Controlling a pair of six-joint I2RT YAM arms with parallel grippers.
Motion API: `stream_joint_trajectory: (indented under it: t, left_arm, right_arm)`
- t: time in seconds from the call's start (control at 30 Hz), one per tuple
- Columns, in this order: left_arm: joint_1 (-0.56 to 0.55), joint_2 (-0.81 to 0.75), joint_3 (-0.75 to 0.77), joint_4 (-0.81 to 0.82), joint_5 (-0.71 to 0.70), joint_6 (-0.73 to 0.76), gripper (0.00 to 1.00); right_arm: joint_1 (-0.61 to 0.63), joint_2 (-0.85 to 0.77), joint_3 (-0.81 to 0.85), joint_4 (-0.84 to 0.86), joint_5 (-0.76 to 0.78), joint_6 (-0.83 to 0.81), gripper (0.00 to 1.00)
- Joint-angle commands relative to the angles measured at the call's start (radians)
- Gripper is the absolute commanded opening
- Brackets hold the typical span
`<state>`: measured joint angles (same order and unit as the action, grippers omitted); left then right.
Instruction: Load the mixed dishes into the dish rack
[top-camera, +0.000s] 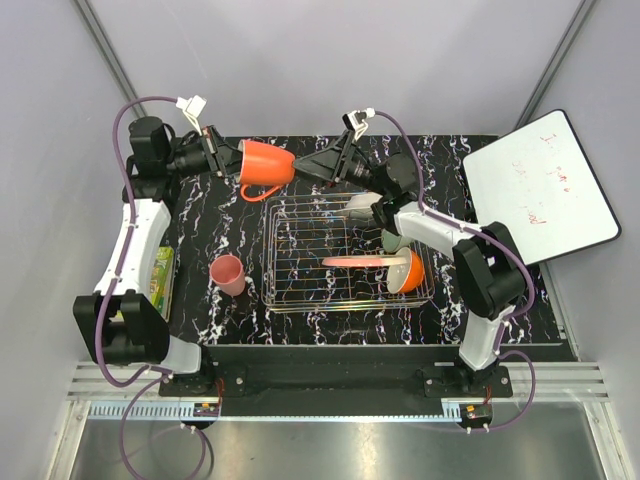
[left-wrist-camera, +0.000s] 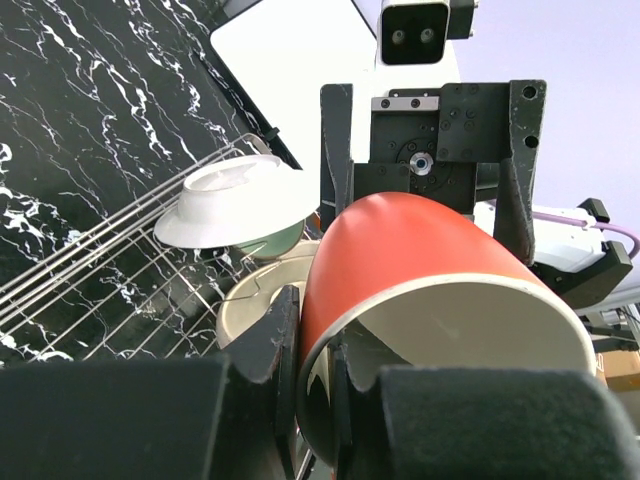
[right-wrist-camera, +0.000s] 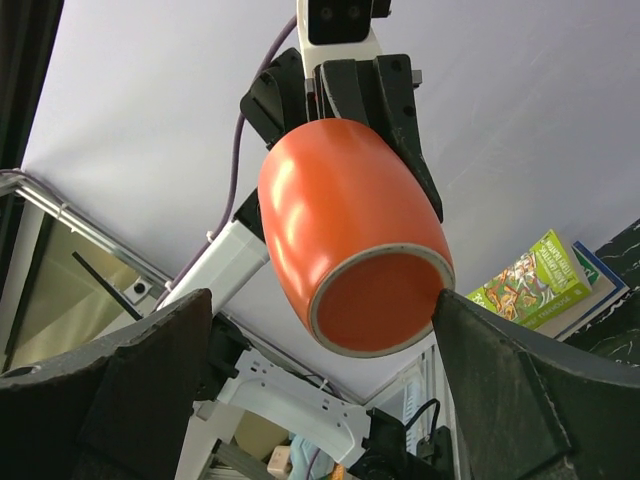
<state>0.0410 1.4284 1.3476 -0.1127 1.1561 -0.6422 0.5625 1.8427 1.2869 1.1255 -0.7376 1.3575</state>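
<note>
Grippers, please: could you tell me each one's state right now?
Left gripper: shut on the rim of the glossy orange mug.
Right gripper: open, fingers either side of that mug.

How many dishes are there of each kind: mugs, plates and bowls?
Mugs: 2 (orange mug, pink mug)
Plates: 1 (pink-and-peach plate)
Bowls: 3 (white bowl, pale green bowl, orange bowl)
Total: 6

Orange mug (top-camera: 265, 168), upper centre, on its side in the air: left gripper (top-camera: 233, 160) clamped on its rim, right gripper (top-camera: 303, 169) spread at its base. Dish rack (top-camera: 300, 250), centre, holding pink-and-peach plate (top-camera: 365, 262) and orange bowl (top-camera: 411, 273); smaller pink mug (top-camera: 228, 273) just left of it.
</note>
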Motion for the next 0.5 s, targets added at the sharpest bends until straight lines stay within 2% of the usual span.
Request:
stream_joint_trajectory:
  t: [0.0,0.3,0.47]
  left_arm:
    - [-0.035,-0.005,0.019,0.11,0.06,-0.065,0.0]
    - [-0.069,0.007,0.038,0.108,0.068,-0.079,0.0]
    - [-0.069,0.004,0.074,0.078,0.077,-0.063,0.0]
  right_arm:
    - [0.031,0.021,0.061,-0.003,-0.029,-0.031,1.0]
    - [0.039,0.044,0.066,-0.033,-0.051,-0.05,1.0]
    - [0.033,0.032,0.048,-0.085,-0.062,-0.116,1.0]
